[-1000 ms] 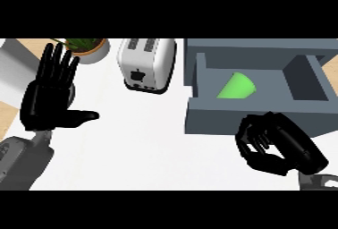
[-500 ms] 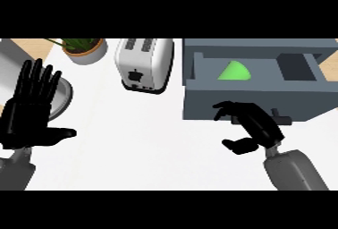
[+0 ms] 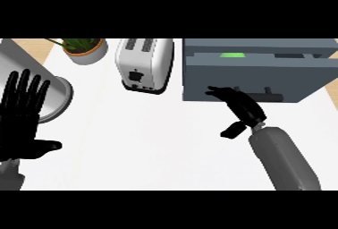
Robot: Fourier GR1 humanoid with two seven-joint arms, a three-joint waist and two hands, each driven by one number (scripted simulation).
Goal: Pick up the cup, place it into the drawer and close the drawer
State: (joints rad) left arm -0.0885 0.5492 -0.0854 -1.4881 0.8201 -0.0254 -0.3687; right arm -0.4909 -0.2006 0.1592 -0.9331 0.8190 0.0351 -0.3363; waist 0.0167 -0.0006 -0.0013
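A green cup [image 3: 231, 55] shows only as a sliver inside the grey drawer [image 3: 257, 78], which stands nearly closed at the upper right. My right hand [image 3: 239, 106] has its straight fingers against the drawer's front panel, just left of the dark handle [image 3: 267, 95]; it holds nothing. My left hand [image 3: 23, 118] rests open at the left edge, fingers up.
A white toaster [image 3: 143, 65] stands left of the drawer. A potted plant [image 3: 84, 47] sits at the back left. A round grey object [image 3: 56, 98] lies behind my left hand. The white counter [image 3: 152, 143] stretches between my arms.
The drawer has slid most of the way in, hiding nearly all of the cup. My right hand moved forward with its fingers on the drawer front. The left hand drifted slightly left.
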